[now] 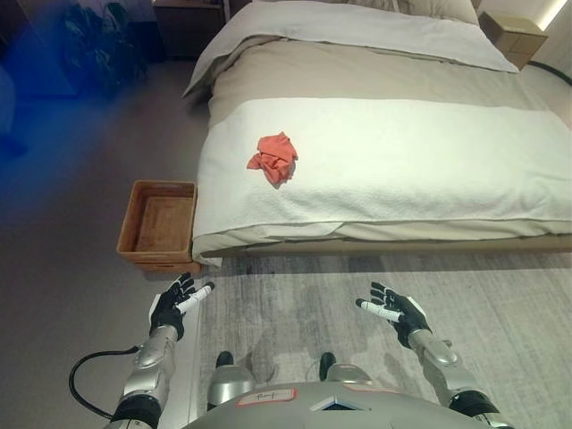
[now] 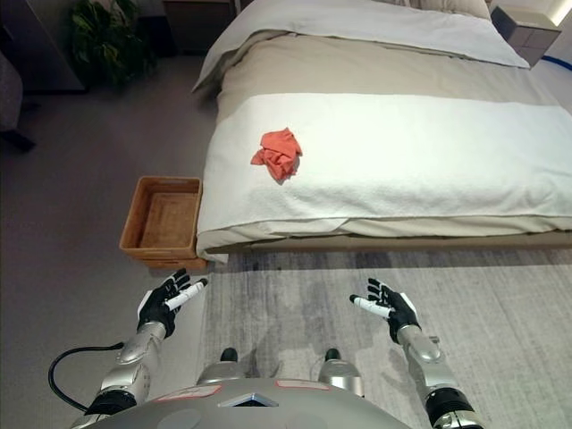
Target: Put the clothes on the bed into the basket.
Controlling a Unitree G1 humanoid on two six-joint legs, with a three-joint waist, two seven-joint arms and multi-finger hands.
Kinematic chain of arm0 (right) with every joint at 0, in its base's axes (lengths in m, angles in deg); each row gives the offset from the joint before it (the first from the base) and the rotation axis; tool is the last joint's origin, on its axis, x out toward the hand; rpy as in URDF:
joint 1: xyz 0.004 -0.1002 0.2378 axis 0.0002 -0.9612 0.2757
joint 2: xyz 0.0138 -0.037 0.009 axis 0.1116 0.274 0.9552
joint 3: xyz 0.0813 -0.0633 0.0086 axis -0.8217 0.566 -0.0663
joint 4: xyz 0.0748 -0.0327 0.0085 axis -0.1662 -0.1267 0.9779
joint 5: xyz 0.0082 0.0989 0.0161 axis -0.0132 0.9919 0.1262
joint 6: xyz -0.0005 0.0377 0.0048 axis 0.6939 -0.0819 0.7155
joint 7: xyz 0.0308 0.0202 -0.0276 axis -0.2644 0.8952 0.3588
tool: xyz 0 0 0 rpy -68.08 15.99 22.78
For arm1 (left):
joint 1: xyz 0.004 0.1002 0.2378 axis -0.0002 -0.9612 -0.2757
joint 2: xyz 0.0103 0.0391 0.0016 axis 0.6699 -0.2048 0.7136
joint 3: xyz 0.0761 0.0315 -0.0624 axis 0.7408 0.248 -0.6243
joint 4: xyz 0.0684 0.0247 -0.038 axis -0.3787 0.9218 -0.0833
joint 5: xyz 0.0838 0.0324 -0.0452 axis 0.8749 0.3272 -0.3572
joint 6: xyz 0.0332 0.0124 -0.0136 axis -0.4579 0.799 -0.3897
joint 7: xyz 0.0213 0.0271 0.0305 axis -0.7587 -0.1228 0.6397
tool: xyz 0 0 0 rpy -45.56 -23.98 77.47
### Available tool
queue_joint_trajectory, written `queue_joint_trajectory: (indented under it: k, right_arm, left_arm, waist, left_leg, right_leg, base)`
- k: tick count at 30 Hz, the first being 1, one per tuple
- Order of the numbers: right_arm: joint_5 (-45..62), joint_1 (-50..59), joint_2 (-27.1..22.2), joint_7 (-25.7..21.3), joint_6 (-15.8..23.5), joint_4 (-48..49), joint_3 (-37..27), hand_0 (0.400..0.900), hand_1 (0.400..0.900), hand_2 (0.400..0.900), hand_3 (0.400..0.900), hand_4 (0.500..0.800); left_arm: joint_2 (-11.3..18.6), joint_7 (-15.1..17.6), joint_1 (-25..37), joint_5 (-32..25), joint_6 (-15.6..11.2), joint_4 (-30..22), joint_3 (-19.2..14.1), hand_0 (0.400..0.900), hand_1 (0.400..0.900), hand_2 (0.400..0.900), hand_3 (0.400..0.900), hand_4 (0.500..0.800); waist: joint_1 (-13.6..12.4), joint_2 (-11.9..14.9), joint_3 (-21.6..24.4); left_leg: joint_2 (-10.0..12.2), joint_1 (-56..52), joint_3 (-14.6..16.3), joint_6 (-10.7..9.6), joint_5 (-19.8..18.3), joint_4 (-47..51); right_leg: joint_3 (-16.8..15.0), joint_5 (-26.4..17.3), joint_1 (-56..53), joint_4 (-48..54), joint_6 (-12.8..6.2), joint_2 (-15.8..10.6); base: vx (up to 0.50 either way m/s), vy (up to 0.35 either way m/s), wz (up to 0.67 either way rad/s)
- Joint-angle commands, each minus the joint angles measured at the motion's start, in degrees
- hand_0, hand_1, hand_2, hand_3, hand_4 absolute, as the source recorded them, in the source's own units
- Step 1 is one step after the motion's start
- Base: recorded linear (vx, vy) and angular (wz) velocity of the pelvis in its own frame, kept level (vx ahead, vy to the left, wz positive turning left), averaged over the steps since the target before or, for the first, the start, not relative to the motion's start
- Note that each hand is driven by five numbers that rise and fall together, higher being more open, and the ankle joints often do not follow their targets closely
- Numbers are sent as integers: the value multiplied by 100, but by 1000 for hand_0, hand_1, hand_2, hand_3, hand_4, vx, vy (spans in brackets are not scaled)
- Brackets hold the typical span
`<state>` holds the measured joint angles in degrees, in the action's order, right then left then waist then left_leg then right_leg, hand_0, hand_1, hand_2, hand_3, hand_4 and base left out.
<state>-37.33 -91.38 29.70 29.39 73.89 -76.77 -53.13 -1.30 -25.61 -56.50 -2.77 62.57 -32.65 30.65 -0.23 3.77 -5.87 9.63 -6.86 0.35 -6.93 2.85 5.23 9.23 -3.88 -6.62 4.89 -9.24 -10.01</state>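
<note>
Red cloth (image 1: 273, 157) lies on bed (image 1: 429, 161), well beyond left robot hand (image 1: 176, 304).

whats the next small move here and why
Probably reach the left hand forward toward the crumpled red cloth on the bed. Both hands hang open and empty short of the bed, the basket sits empty on the floor, and the right hand is farther off.

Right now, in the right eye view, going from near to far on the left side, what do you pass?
Left hand → wicker basket on the floor by the bed → crumpled orange-red cloth on the white bed cover → potted plant in the far corner.
</note>
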Motion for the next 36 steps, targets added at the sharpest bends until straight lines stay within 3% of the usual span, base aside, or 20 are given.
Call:
queue_joint_trajectory:
  k: [1,10,14,15,18,22,25,28,32,36]
  right_arm:
    - [166,459,-98,-52,354,481,-343,900,900,900,900,800]
    - [118,515,-102,-53,332,570,-333,900,900,900,900,800]
    - [126,486,-102,-42,298,594,-391,900,900,900,900,800]
    - [126,486,-102,-42,297,595,-391,900,900,900,900,800]
    - [128,407,-93,-4,285,638,-386,900,900,900,900,800]
    - [192,358,-55,56,263,638,-373,900,900,900,900,800]
    - [234,287,-55,105,237,647,-425,900,900,900,900,800]
    - [268,255,-71,66,258,625,-514,900,900,900,900,800]
    - [334,239,-30,9,288,579,-551,900,900,900,900,800]
    - [335,337,-23,-64,294,496,-527,900,900,900,900,800]
  left_arm:
    - [387,26,625,37,-366,-276,-49,900,900,900,900,800]
    - [383,32,625,32,-367,-425,-34,900,900,900,900,800]
    - [390,0,663,95,-352,-498,58,900,900,900,900,800]
    - [390,0,663,95,-351,-499,58,900,900,900,900,800]
    - [406,-14,683,158,-329,-557,74,900,900,900,900,800]
    - [462,-38,764,227,-283,-571,49,900,900,900,900,800]
    - [476,-41,799,224,-283,-522,35,900,900,900,900,800]
    - [458,-6,903,203,-315,-490,64,900,900,900,900,800]
    - [467,34,1021,194,-361,-423,80,900,900,900,900,800]
    - [455,75,1059,215,-381,-392,114,900,900,900,900,800]
  waist:
    - [-81,136,-9]
    - [-112,152,-79]
    - [-107,166,-138]
    - [-111,174,-136]
    - [-80,120,-188]
    - [3,-18,-353]
    - [133,-58,-385]
    - [324,18,-453]
    - [572,60,-493]
    - [596,160,-479]
  left_leg:
    - [-75,-135,371,106,-472,-23]
    - [-412,-190,338,379,-611,-61]
    - [-833,-190,209,643,-887,-370]
    - [-846,-178,213,650,-895,-388]
    - [-1162,-175,124,846,-1088,-642]
    - [-1310,-165,55,1031,-1229,-931]
    - [-1314,-343,70,1013,-1341,-919]
    - [-1304,-578,-2,851,-1508,-901]
    - [-1104,-987,-135,588,-1766,-828]
    - [-1055,-1196,-174,495,-1980,-878]
  right_leg:
    - [309,-210,518,-585,-226,-499]
    - [-5,-301,742,-1124,-397,-861]
    - [-164,-706,768,-1558,-432,-1271]
    - [-177,-704,782,-1570,-439,-1284]
    - [-450,-1234,1022,-2203,-262,-1546]
    - [-644,-1545,1499,-3072,-112,-1526]
    - [-518,-1507,1869,-2980,-143,-1508]
    - [-333,-1491,2053,-2064,-279,-1504]
    - [-157,-1915,2185,-648,-556,-1269]
    - [130,-2063,2320,-120,-576,-1056]
  base:
    - [14,47,-4]
    - [20,106,0]
    - [68,208,9]
    - [37,187,9]
    - [50,276,21]
    - [32,253,18]
    - [157,98,25]
    - [267,-35,44]
    - [279,-78,49]
    - [215,-29,23]
